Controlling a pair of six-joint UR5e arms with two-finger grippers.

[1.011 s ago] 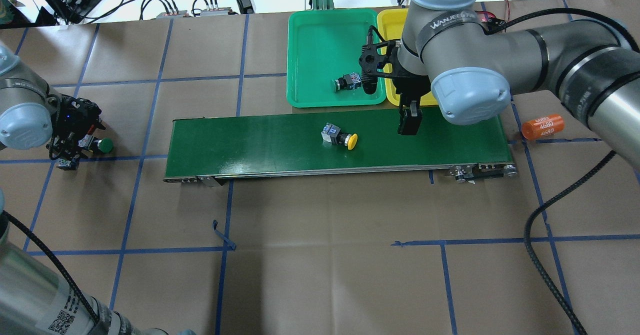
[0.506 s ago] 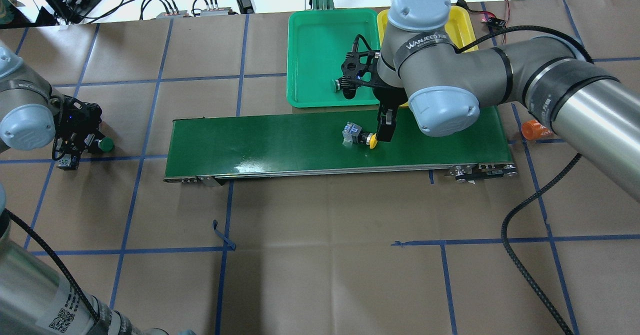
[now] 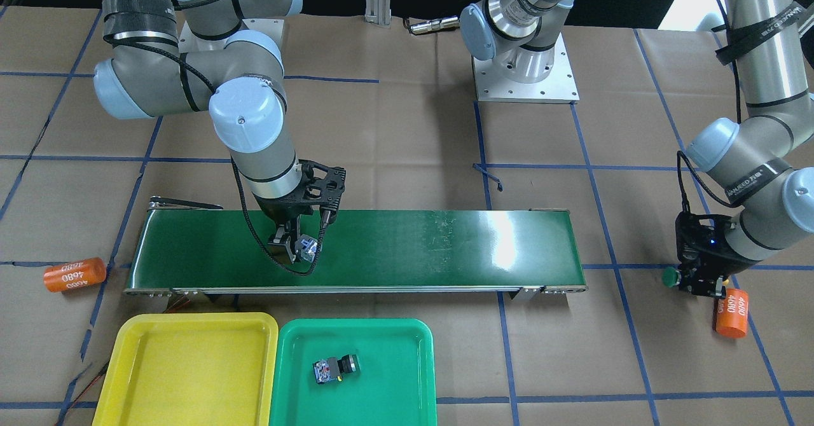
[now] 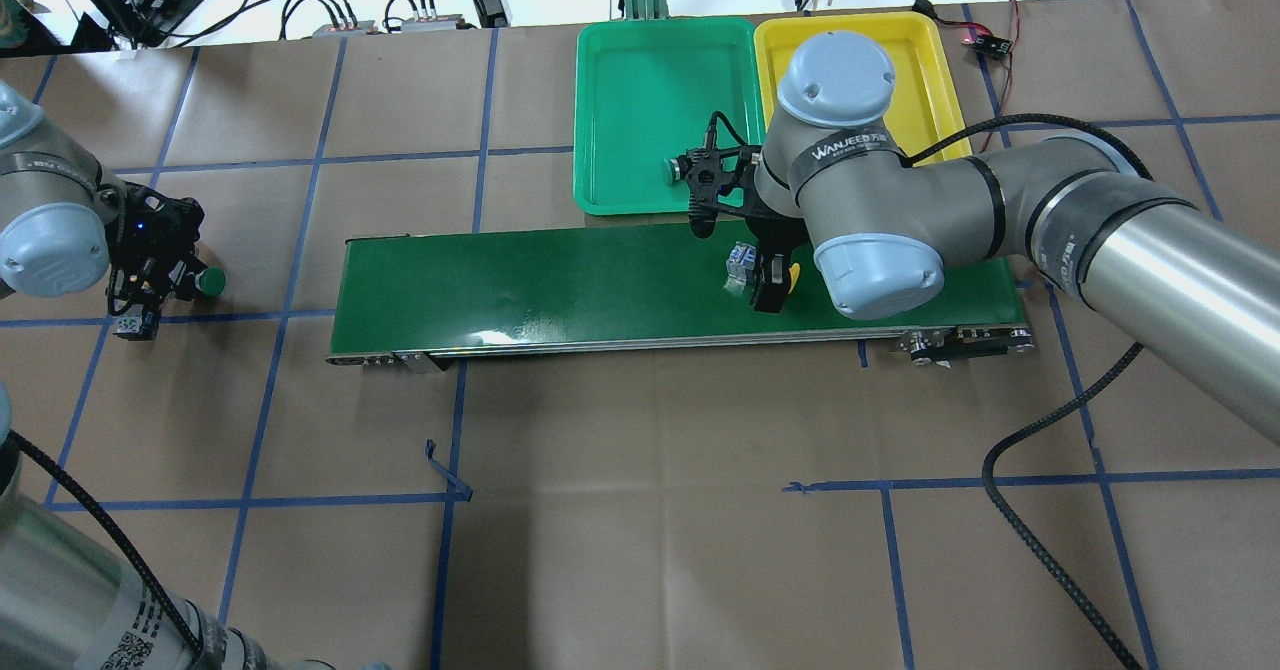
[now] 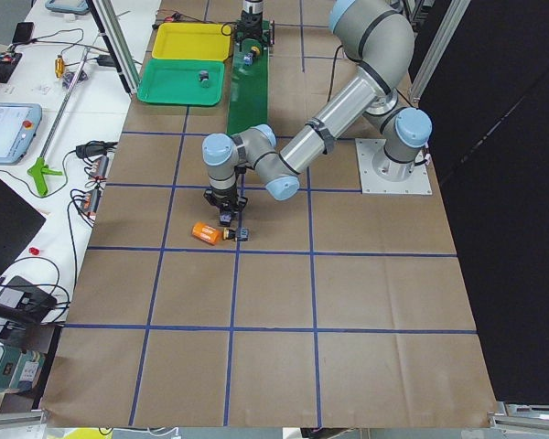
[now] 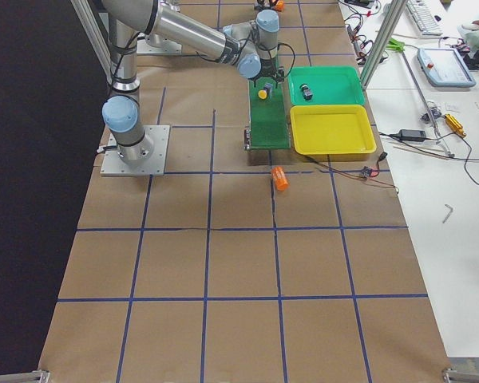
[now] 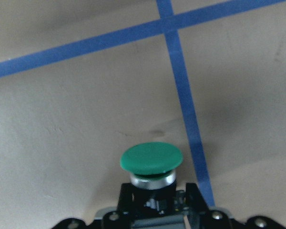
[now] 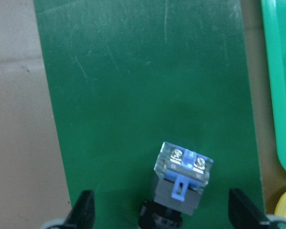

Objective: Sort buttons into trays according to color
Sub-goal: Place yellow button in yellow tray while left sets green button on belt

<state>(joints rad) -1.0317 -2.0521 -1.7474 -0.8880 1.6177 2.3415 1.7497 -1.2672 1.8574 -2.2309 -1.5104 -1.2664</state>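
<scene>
One button [image 3: 336,369] is lying on its side in the green tray [image 4: 610,80], toward the edge nearest the conveyor belt [image 4: 520,280]. Its cap is reading dark to me, so I am not vouching for the colour. I am seeing nothing in the yellow tray [image 3: 191,362] yet.

I am holding the right hand [image 8: 164,212] low over the belt with its fingers spread wide. The yellow button [image 8: 182,179] is lying between them, touched on neither side, with its terminal end pointing toward the wrist camera's side. I am judging that pick as lined up but not closed.

Out on the counter [image 4: 640,510], well apart from the belt's other end, the left hand [image 4: 180,285] is sitting narrow around the body of the green button [image 7: 151,160]. It looks gripped, with the cap sticking out past the fingertips, but I cannot tell whether it is raised off the paper.

By my reckoning, roughly a quarter of the job is standing done. The yellow button is waiting to go to the yellow tray and the green one to the green tray. I am finding four buttons in these views.
</scene>
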